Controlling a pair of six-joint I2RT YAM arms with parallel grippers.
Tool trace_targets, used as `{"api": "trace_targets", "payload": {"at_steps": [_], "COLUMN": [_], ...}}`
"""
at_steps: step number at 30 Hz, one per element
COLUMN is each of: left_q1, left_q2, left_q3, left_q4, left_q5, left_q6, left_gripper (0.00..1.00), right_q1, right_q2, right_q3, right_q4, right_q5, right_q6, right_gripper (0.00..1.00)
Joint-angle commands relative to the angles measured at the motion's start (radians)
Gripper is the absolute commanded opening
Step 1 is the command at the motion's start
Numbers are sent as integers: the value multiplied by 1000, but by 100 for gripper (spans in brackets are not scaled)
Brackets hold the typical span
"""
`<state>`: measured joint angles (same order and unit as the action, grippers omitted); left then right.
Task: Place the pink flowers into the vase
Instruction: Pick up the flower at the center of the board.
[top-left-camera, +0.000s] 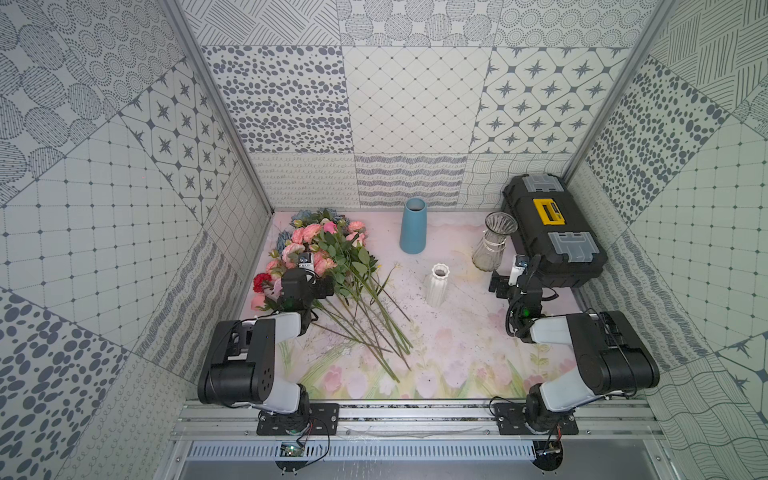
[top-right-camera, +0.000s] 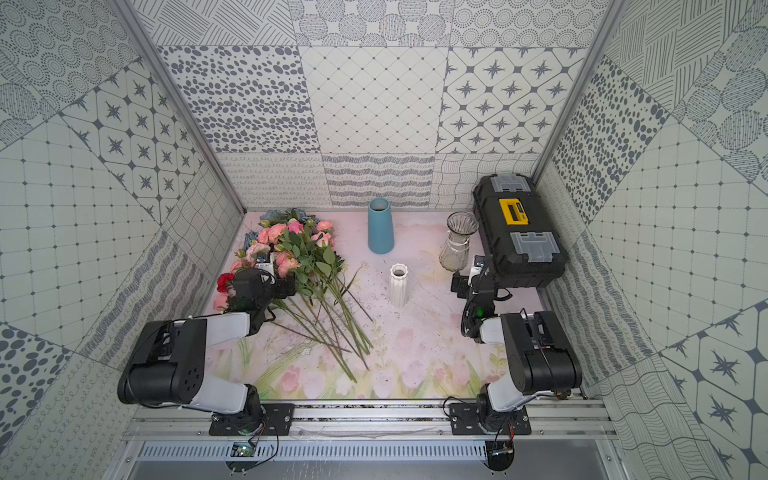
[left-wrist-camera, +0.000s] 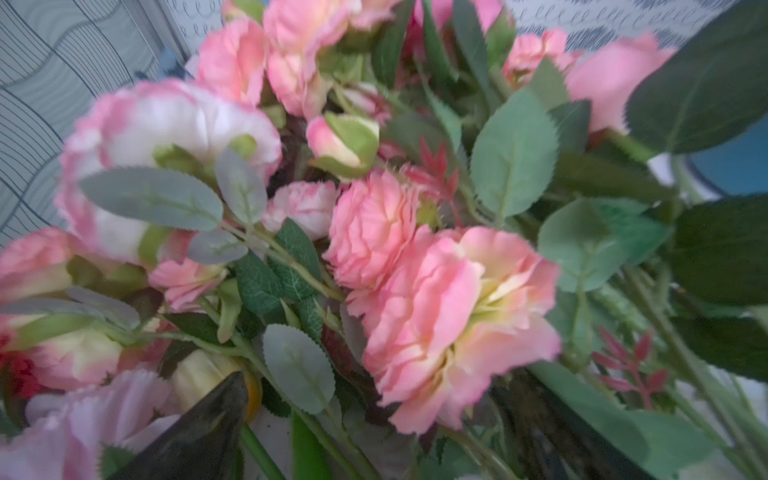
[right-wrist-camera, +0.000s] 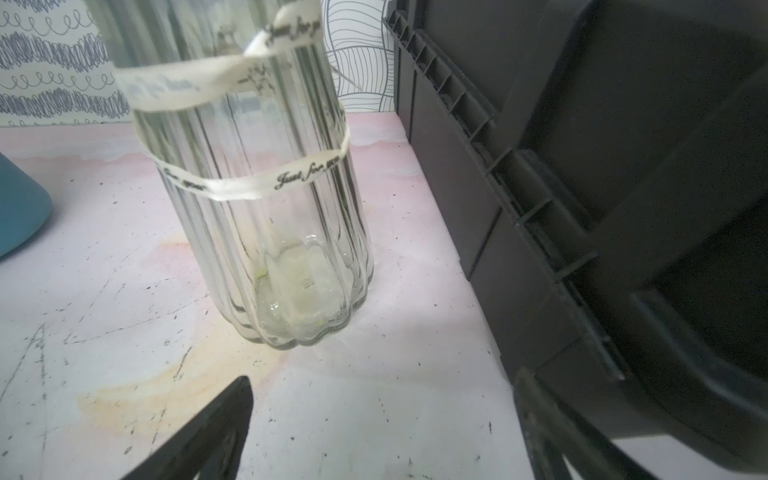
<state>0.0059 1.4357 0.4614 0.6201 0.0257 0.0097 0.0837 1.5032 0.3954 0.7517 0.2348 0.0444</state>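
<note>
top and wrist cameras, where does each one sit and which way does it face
Both top views: high behind the arm bases, looking down over the table; left arm, right arm show.
Left wrist: close over the pink flowers; two fingers show.
Right wrist: low, facing the glass vase; two fingers show.
Shared: both wrist views catch the blue vase.

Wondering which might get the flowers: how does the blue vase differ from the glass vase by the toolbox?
The blue vase is opaque, narrowing toward its mouth; the glass vase is clear and ribbed, flaring at its rim. The glass vase wears a cream ribbon; the blue vase is bare. The blue vase stands by the back wall; the glass vase stands beside the black toolbox. Both stand upright, nothing sticking out.
</note>
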Motion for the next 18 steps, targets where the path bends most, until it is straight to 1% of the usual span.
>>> {"api": "trace_targets", "payload": {"at_steps": [1, 3, 5, 7, 10, 11, 14, 17, 18], "left_q1": [-32, -75, -100, -113, -129, -134, -164, -245, -276], "left_q2": [-190, -286, -350, -401, -462, -478, -511, -509, -501], "left_q3": [-20, -8, 30, 88, 190, 230, 320, 396, 427], "left_q4": [-58, -120, -204, -322, -500, -563, -671, -733, -771], "left_q5": [-79, -131, -160, -159, -156, -157, -160, -224, -264], "left_q6": [-16, 0, -12, -46, -123, -166, -289, -382, -417], "left_gripper": [98, 98, 98, 98, 98, 98, 98, 98, 98], "right_q1": [1, 1, 1, 1, 4, 14, 74, 144, 153], "right_q2": [-112, -182, -248, -308, -379, -396, -428, -467, -482], "right_q3": [64, 90, 116, 140, 251, 291, 403, 476, 486], "right_q4": [-122, -216, -307, -420, -642, -716, -952, -1105, -1122], "right_q5": [8, 7, -19, -59, -111, -125, -68, 23, 11], "right_q6": [4, 18, 51, 98, 213, 240, 321, 374, 374], "right_gripper": [98, 98, 98, 98, 98, 98, 98, 98, 98]}}
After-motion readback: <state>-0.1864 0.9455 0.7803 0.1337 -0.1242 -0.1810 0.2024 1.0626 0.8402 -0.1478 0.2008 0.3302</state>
